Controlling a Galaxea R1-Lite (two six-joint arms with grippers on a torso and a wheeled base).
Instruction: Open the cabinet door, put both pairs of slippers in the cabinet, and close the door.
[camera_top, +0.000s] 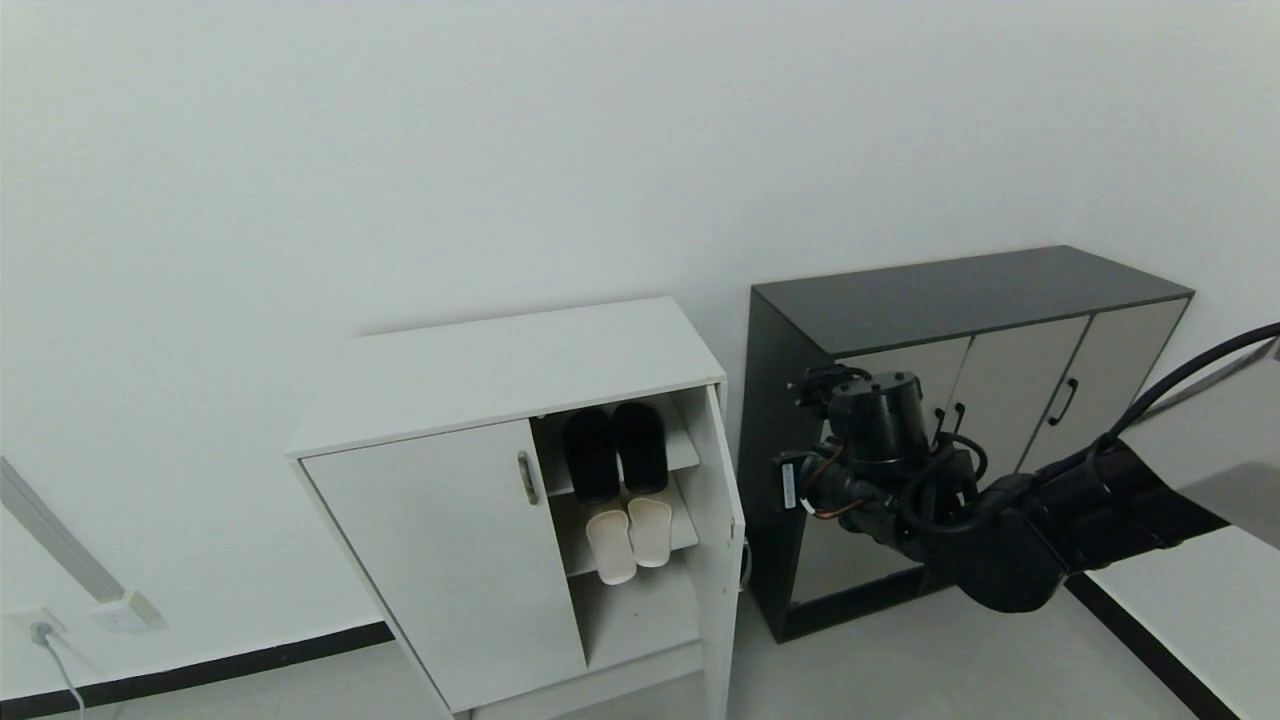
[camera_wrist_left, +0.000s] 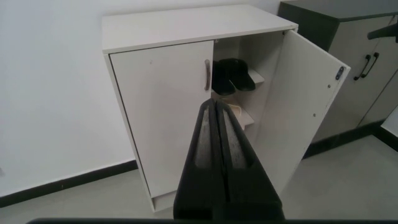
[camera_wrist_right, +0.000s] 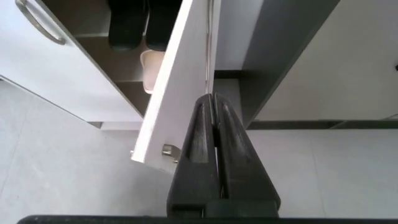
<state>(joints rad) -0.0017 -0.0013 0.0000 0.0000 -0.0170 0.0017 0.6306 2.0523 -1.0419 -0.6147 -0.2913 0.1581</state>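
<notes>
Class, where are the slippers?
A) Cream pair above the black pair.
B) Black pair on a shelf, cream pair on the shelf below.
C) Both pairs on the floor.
B: the black slippers rest on the upper shelf, the cream slippers on the shelf beneath.

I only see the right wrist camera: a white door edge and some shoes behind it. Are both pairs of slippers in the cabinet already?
Observer: Yes. The black slippers sit one shelf above the cream slippers.
Operator: Is the other door open too?
Observer: No, the left door is closed; the right door stands open.
Operator: What's the other arm doing?
Observer: The left gripper points at the cabinet, fingers shut, holding nothing.
</notes>
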